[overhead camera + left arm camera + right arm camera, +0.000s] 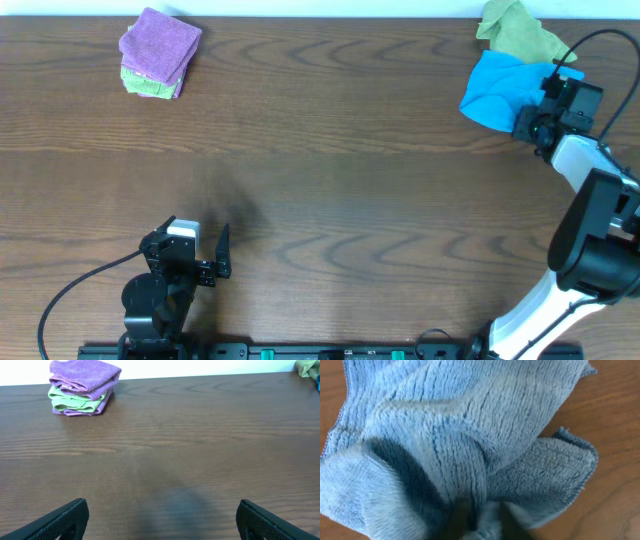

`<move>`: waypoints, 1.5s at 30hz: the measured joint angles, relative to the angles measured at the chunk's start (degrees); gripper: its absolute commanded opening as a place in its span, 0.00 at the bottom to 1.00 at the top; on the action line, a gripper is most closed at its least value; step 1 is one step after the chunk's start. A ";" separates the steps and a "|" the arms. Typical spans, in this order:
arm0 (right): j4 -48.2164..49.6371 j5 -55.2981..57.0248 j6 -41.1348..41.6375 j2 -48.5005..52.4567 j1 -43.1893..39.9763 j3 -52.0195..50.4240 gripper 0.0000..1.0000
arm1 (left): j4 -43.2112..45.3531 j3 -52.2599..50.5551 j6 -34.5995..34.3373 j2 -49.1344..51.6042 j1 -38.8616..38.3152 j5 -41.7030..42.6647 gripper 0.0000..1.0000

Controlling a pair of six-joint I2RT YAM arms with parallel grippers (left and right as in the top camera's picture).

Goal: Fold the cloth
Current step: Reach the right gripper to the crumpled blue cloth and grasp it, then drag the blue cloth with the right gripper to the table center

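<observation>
The sky-blue cloth [497,88] lies bunched at the far right of the table. My right gripper [530,124] sits at its near right edge, shut on a pinched ridge of the cloth. In the right wrist view the cloth [460,435] fills the frame in folds, and my right gripper's fingertips [481,521] are buried close together in the fabric. The white tag is hidden. My left gripper [222,250] rests near the front left edge, open and empty. Its two fingers stand far apart in the left wrist view [162,520].
An olive-green cloth [518,32] lies bunched just behind the blue one. A folded purple cloth [158,42] sits on a folded green cloth [150,86] at the far left, also in the left wrist view [84,376]. The brown wooden table [330,180] stretches between.
</observation>
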 measured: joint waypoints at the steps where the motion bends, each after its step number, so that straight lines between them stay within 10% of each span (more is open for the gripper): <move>1: -0.61 -0.02 -0.37 0.00 0.00 0.02 0.01 | 0.00 0.00 0.00 0.00 0.00 0.00 0.96; 16: -4.68 -11.02 -0.33 -14.58 4.13 0.04 0.01 | 0.00 0.00 0.00 0.00 0.00 0.00 0.95; 34: -14.05 -23.61 5.09 -30.01 42.99 0.76 0.01 | 0.00 0.00 0.00 0.00 0.00 0.00 0.96; 45: -29.35 -16.17 10.32 -41.13 47.15 1.42 0.01 | 0.02 0.00 0.00 0.00 0.00 0.00 0.95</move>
